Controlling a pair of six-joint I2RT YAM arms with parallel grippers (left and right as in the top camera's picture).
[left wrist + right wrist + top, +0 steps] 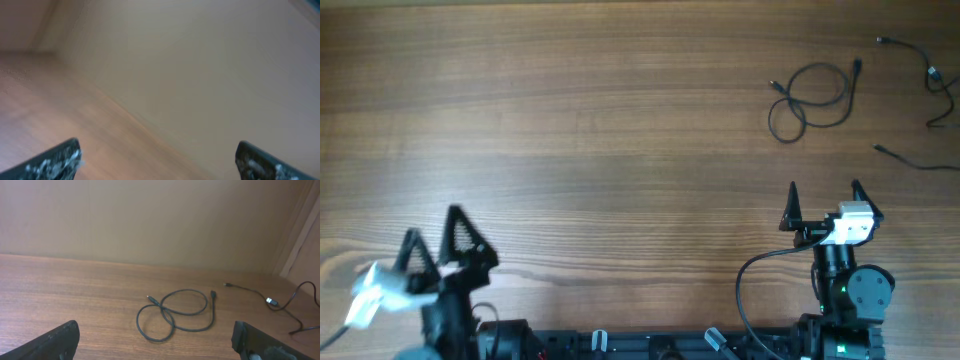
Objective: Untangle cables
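One thin black cable (pixel 810 95) lies loose in two loops at the far right of the table; it also shows in the right wrist view (pixel 177 312). A second thin cable (pixel 930 80) snakes along the right edge, and it also shows in the right wrist view (pixel 280 302). A third strand (pixel 910 160) lies just below it. My right gripper (pixel 823 205) is open and empty, well short of the looped cable. My left gripper (pixel 432 232) is open and empty at the near left, tilted; its wrist view is blurred.
The wooden table (pixel 570 130) spreads across the overhead view. A beige wall (pixel 150 220) stands behind the table's far edge. A thick black arm cable (pixel 750 275) loops beside the right arm's base.
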